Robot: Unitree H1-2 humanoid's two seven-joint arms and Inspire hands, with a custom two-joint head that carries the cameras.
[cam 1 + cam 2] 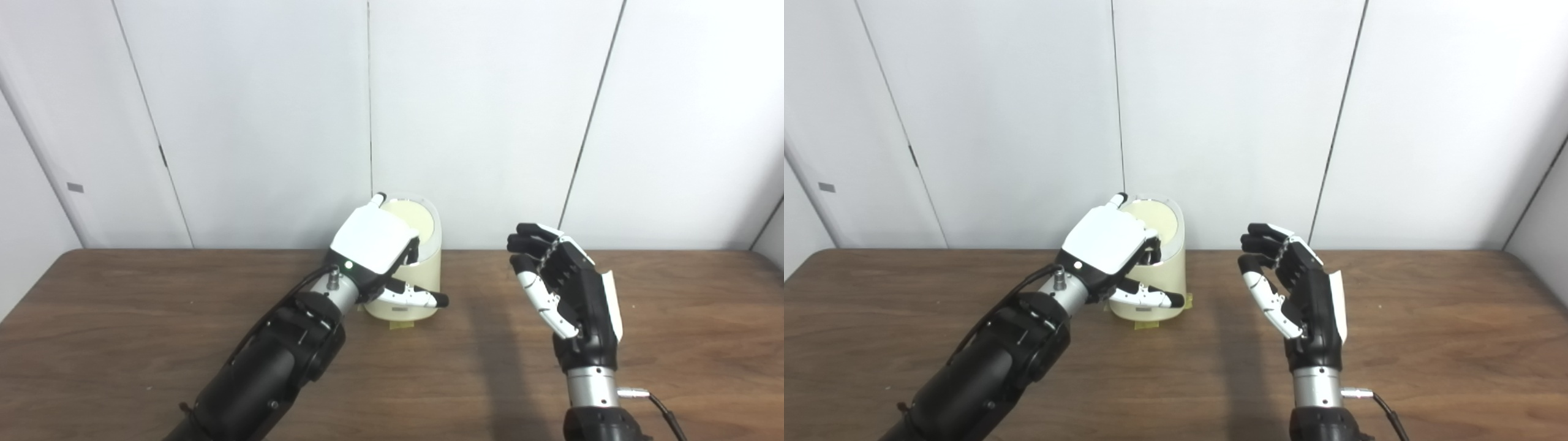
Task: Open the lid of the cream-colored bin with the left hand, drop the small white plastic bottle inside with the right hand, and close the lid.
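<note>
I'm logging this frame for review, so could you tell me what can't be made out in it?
- Bottle: seen nowhere in either view; whether it lies inside the bin cannot be told.
- Bin's front rim: covered by the left hand, so its grip on the lid is unclear.
- Right hand: open and empty; its arm is cut off by the bottom edge.

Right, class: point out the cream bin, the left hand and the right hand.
cream bin (422, 278): left eye view, front wall.
left hand (372, 240): left eye view, white back plate.
right hand (1304, 288): right eye view, dark palm.
</note>
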